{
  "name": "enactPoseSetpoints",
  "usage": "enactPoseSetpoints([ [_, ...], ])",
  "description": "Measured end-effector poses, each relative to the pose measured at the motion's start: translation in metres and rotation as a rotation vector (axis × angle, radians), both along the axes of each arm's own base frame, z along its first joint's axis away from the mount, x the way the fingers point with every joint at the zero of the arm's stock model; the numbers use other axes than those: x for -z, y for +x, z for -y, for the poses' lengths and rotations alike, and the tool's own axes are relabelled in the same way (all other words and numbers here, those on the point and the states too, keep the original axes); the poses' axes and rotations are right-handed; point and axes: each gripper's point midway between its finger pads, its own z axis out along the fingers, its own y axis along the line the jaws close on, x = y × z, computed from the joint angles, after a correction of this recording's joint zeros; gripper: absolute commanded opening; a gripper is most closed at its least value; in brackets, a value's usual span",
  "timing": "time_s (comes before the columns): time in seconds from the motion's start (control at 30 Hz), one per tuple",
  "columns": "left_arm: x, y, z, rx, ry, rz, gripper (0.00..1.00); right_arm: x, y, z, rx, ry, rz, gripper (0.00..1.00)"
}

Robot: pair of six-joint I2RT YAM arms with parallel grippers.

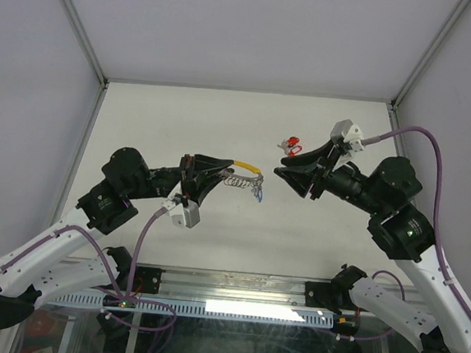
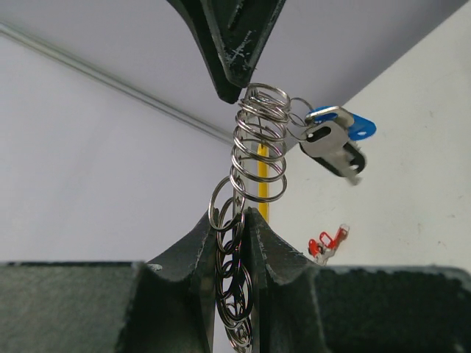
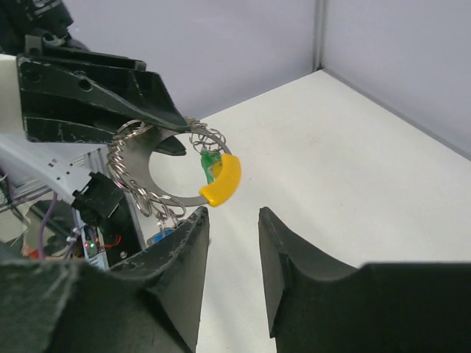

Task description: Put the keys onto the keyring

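left gripper (image 2: pixel 237 220) fingers clenched on silvery chain part of yellow-arc metal-loop keyring (image 1: pixel 240 175), held off white table (image 1: pixel 182 122); blue-tag key (image 2: pixel 346 126) and green-tag key (image 3: pixel 210 163) hang on ring; right gripper (image 3: pixel 234 246) fingers parted, empty, just short of yellow arc; red-tag key (image 1: pixel 290 142) lies on table near right gripper

- White table (image 1: pixel 182 122), a plain matte top with grey panels around it.
- One red-tagged key (image 1: pixel 290 142) lies on it, a little right of centre.
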Motion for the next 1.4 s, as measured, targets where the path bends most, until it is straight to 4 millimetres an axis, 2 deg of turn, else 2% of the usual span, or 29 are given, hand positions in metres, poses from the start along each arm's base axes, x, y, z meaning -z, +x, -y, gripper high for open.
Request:
enactPoseSetpoints([
  [0.1,-0.007,0.003,-0.001,-0.015,-0.059,-0.013,0.0,-0.003,0.006,0.005,0.054,0.017,-0.014,0.43],
  [0.2,-0.003,0.006,-0.001,-0.031,-0.107,-0.047,0.0,-0.004,0.007,0.006,0.07,0.034,-0.044,0.46],
  [0.33,0.004,0.011,-0.001,-0.047,-0.175,-0.081,0.0,-0.006,0.005,0.004,0.068,0.069,-0.106,0.47],
  [0.47,0.002,0.014,-0.005,-0.063,-0.264,-0.1,0.0,-0.018,0.001,0.001,0.06,0.152,-0.179,0.48],
  [0.77,-0.033,0.016,-0.017,-0.086,-0.437,-0.06,0.0,-0.055,-0.003,-0.009,0.008,0.383,-0.363,0.45],
  [0.93,-0.037,0.018,-0.018,-0.09,-0.461,-0.058,0.0,-0.067,-0.009,-0.022,-0.092,0.438,-0.421,0.41],
  [1.13,-0.036,0.018,-0.018,-0.089,-0.463,-0.062,0.0,-0.07,-0.015,-0.032,-0.174,0.44,-0.453,0.38],
  [1.4,-0.032,0.02,-0.015,-0.09,-0.454,-0.072,0.0,-0.069,-0.022,-0.035,-0.222,0.428,-0.473,0.38],
])
